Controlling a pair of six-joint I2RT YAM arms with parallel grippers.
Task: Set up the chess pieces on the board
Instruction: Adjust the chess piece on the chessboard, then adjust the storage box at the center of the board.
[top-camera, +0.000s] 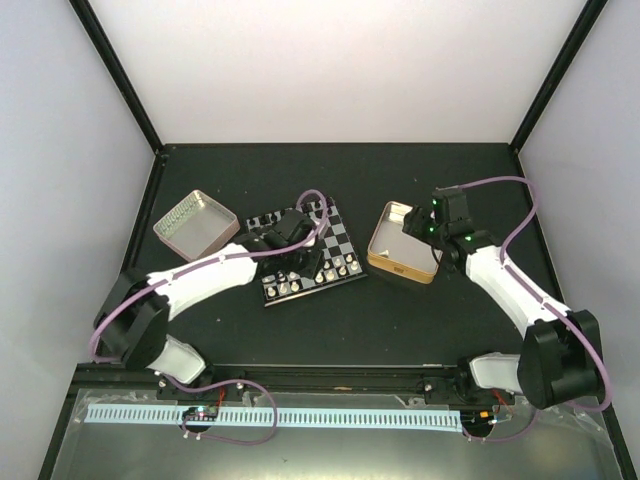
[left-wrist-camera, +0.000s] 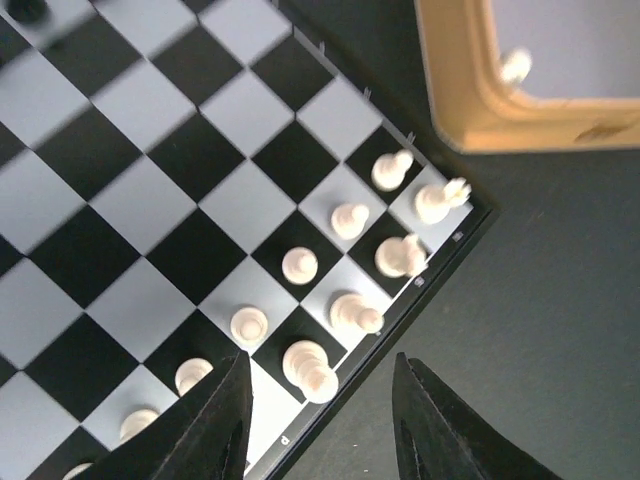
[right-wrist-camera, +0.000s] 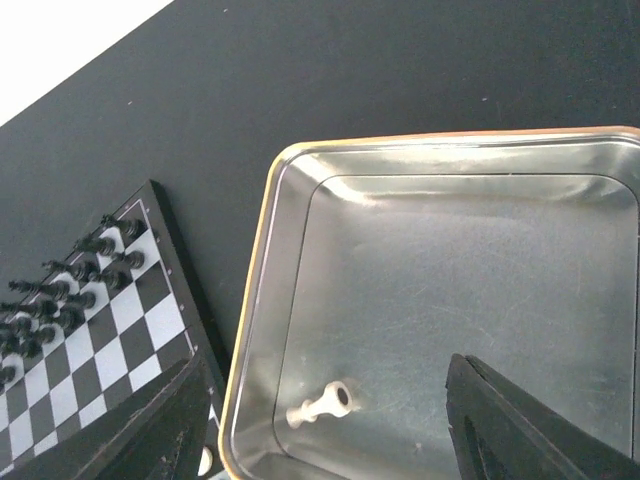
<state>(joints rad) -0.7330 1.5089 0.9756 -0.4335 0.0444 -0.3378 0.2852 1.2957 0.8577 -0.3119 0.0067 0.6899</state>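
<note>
The chessboard (top-camera: 340, 237) lies mid-table, partly under my left arm. White pieces (top-camera: 338, 267) stand along its near edge, black pieces (right-wrist-camera: 90, 270) along its far edge. My left gripper (left-wrist-camera: 320, 420) is open and empty, low over the board's near edge. A white piece (left-wrist-camera: 312, 368) stands between its fingertips, touching neither. My right gripper (right-wrist-camera: 320, 430) is open and empty above the gold-rimmed tin (right-wrist-camera: 258, 300). One white piece (right-wrist-camera: 322, 404) lies on its side on the tin's floor, between the fingertips and below them.
A pale silver-pink square tin (top-camera: 195, 223) sits left of the board. The gold-rimmed tin (top-camera: 378, 258) sits right of the board, also in the left wrist view (left-wrist-camera: 460, 110). Black frame posts and white walls surround the dark table.
</note>
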